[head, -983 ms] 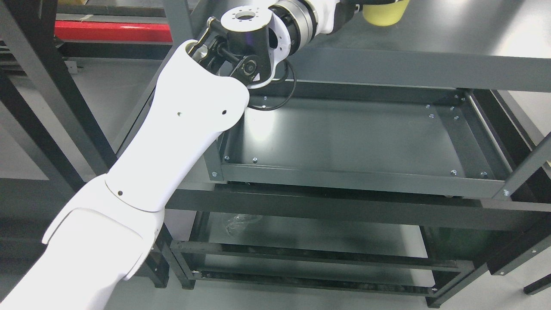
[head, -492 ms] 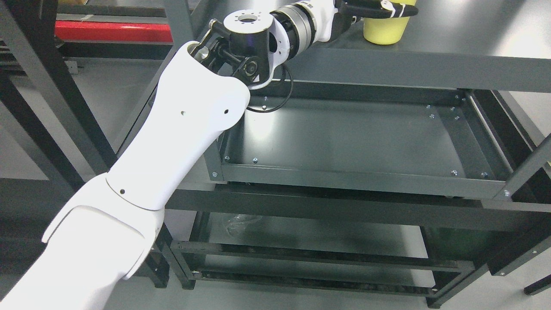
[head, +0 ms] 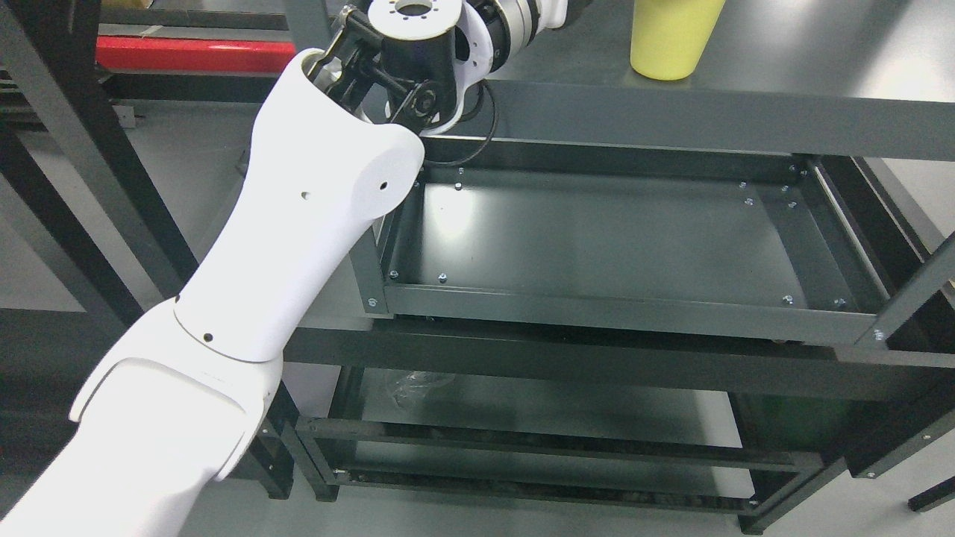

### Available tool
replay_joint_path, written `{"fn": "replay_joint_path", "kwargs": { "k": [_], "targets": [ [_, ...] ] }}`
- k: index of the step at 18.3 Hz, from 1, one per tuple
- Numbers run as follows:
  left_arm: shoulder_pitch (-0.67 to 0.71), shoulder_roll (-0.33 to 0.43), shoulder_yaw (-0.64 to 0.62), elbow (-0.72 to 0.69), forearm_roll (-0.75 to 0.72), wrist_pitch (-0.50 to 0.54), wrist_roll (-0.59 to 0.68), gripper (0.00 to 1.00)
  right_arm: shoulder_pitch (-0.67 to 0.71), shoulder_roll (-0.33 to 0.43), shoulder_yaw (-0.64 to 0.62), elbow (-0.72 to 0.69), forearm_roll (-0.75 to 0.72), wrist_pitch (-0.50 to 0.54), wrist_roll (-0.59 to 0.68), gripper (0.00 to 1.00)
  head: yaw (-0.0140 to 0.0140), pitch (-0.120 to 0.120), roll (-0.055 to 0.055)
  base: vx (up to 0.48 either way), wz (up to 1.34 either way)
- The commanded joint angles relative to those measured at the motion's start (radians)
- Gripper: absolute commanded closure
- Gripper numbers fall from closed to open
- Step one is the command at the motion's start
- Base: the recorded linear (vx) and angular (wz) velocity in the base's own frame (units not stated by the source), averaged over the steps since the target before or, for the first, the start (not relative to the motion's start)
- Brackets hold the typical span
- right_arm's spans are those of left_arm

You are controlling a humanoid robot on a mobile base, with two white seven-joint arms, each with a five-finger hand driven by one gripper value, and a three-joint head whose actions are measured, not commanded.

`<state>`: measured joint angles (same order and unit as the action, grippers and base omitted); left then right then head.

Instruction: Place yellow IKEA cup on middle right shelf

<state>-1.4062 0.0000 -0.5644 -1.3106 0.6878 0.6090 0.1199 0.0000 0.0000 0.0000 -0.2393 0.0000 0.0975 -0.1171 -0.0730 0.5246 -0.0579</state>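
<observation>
The yellow cup [head: 675,41] stands upright and alone on the dark grey top shelf board [head: 783,74], at the picture's upper right; its rim is cut off by the top edge. My left arm [head: 313,201] rises from the lower left, and its wrist [head: 515,19] ends at the top edge, left of the cup and apart from it. The hand itself is almost wholly cut off there. Nothing touches the cup. My right arm does not show.
Below the board lies a grey tray shelf [head: 597,306] with raised rims, and a lower shelf [head: 537,410] under that. Black frame posts stand at left [head: 97,149] and right [head: 910,291]. A red bar [head: 194,54] runs behind at upper left.
The cup came down from the top edge onto the shelf board with the hand around it. Now the hand has let go, and the wrist has drawn back left and upward.
</observation>
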Motion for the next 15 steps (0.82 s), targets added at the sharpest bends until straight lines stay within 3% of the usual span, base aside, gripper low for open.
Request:
{"fn": "replay_joint_path", "kwargs": {
  "k": [1, 4, 9, 15],
  "targets": [
    [-0.008, 0.017, 0.083, -0.162, -0.094, -0.003, -0.003, 0.02, 0.014, -0.017, 0.017, 0.000, -0.025, -0.004, 0.001, 0.01, 0.0000, 0.000, 0.000, 0.000, 0.00],
    [-0.013, 0.017, 0.087, -0.199, -0.094, 0.001, -0.072, 0.02, 0.014, -0.017, 0.017, 0.000, -0.025, -0.004, 0.001, 0.01, 0.0000, 0.000, 0.000, 0.000, 0.00],
    [-0.014, 0.017, 0.078, -0.245, -0.079, 0.057, -0.458, 0.05, 0.014, -0.017, 0.017, 0.000, -0.025, -0.004, 0.001, 0.01, 0.0000, 0.000, 0.000, 0.000, 0.00],
    [0.012, 0.017, 0.015, -0.312, -0.047, 0.061, -0.791, 0.04, 0.014, -0.017, 0.017, 0.000, -0.025, -0.004, 0.001, 0.01, 0.0000, 0.000, 0.000, 0.000, 0.00]
  ]
}}
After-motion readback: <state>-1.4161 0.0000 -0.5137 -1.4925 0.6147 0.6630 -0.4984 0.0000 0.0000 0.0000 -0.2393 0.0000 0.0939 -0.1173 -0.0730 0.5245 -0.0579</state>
